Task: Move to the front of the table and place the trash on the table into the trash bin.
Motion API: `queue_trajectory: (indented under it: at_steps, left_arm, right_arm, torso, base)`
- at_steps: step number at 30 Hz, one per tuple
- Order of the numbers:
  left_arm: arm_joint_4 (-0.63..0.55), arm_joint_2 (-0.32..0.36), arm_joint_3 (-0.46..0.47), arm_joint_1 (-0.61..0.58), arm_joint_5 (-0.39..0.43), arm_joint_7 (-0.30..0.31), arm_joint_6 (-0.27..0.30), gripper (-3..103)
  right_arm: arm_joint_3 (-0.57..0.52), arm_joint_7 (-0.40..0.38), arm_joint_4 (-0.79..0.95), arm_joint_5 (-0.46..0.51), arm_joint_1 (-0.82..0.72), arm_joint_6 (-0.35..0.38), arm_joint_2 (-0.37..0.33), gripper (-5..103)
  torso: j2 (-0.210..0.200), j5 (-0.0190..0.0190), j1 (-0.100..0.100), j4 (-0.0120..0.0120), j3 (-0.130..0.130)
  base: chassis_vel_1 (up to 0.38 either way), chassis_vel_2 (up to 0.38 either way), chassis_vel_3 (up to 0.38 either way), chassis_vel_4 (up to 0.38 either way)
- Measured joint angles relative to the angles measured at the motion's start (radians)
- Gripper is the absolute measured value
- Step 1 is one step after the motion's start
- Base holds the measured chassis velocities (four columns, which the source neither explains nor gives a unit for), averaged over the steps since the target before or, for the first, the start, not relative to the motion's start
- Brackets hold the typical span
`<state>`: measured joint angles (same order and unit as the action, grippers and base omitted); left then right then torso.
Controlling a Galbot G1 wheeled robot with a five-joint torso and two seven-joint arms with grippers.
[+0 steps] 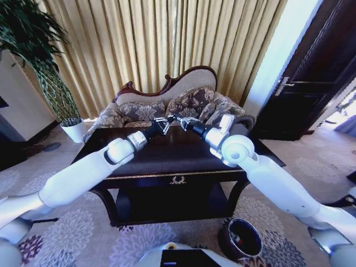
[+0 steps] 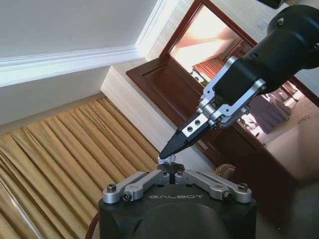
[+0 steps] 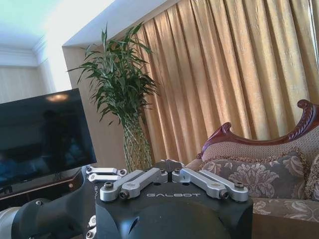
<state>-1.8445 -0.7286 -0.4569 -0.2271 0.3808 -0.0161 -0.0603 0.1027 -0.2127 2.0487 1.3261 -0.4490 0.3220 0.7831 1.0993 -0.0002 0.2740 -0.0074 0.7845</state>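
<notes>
Writing: the word "GALBOT" stood in pale letters on the black housing of each wrist, in the left wrist view and the right wrist view alike.
Left gripper [image 1: 162, 125]: raised over the far middle of the table, its fingers drawn together to a narrow point, a small whitish scrap held at the tips.
Right gripper [image 1: 179, 119]: raised beside the left one, tips nearly meeting it, fingers likewise closed to a narrow point and empty.
Table [image 1: 183, 157]: long, dark and glossy, with thin gold trim, a gold emblem at front centre, curved legs and a low shelf; it stood right before the robot.
Trash: none could be made out on the tabletop.
Trash bin [image 1: 241, 240]: small round dark maroon bucket on the carpet, near the table's right front leg; something small lay inside.
Floor: pale carpet with floral medallions.
Room: a carved sofa [image 1: 179, 98] with patterned cushions behind the table, gold curtains [image 1: 167, 39], a tall plant [image 1: 39, 50] in a white pot at left, a dark wooden door [image 1: 311, 72] at right, a television [image 3: 42, 134].
</notes>
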Motion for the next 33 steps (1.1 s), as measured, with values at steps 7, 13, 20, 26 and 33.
queue_trajectory:
  at_steps: [7, 13, 20, 26, 33]
  left_arm:
    - [0.002, -0.003, -0.004, 0.005, 0.001, 0.000, 0.001, 0]
    - [-0.011, -0.004, -0.006, 0.005, 0.001, 0.018, 0.028, 2]
    - [-0.014, -0.003, -0.009, 0.000, -0.002, 0.023, 0.032, 24]
    - [-0.013, -0.006, -0.014, 0.003, -0.002, 0.020, 0.031, 45]
    - [-0.020, -0.006, -0.011, -0.003, -0.001, 0.020, 0.031, 78]
  right_arm:
    - [-0.003, 0.000, 0.002, -0.002, -0.001, -0.001, -0.002, 0]
    - [-0.009, 0.002, 0.008, -0.002, -0.013, -0.002, -0.006, 0]
    - [-0.018, 0.003, 0.013, -0.002, -0.024, -0.002, -0.013, 0]
    - [-0.028, 0.003, 0.014, -0.001, -0.027, -0.002, -0.020, 0]
    - [-0.057, 0.003, -0.002, -0.001, -0.030, -0.004, -0.016, 0]
  torso:
    - [0.000, 0.0000, 0.000, 0.0000, 0.000]
    - [0.000, 0.0000, 0.000, 0.0000, 0.000]
    - [0.000, 0.0000, 0.000, 0.0000, 0.000]
    - [0.000, 0.0000, 0.000, 0.0000, 0.000]
    - [0.000, 0.0000, 0.000, 0.0000, 0.000]
  base:
    - [0.000, 0.000, 0.000, 0.000]
    - [0.000, 0.000, 0.000, 0.000]
    - [0.000, 0.000, 0.000, 0.000]
    - [0.000, 0.000, 0.000, 0.000]
    - [0.000, 0.000, 0.000, 0.000]
